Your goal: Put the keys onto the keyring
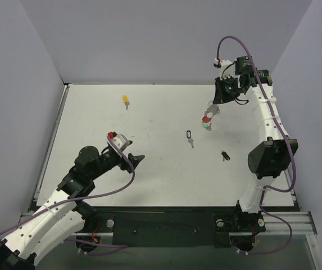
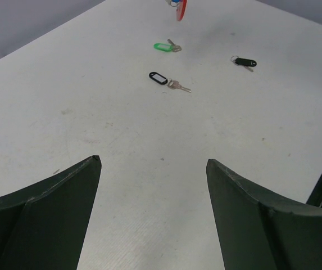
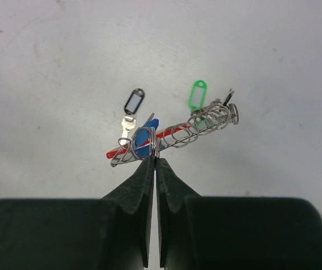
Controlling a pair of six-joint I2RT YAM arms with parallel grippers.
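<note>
The keyring [image 3: 175, 135], a red loop threaded with silver wire rings, hangs above the table [image 1: 93, 169], pinched in the shut fingertips of the right gripper [image 3: 155, 161]. A blue key [image 3: 144, 139] sits on it right at the tips. The left wrist view cuts the loop off at its top edge. The black-outlined tag [image 3: 133, 102] is too small to read. The green key [image 3: 197, 94] lies below the loop, the black key [image 1: 224, 154] nearer and the yellow key [image 1: 126, 100] far left. The left gripper [image 2: 152, 163] hovers with its fingers apart, well away.
</note>
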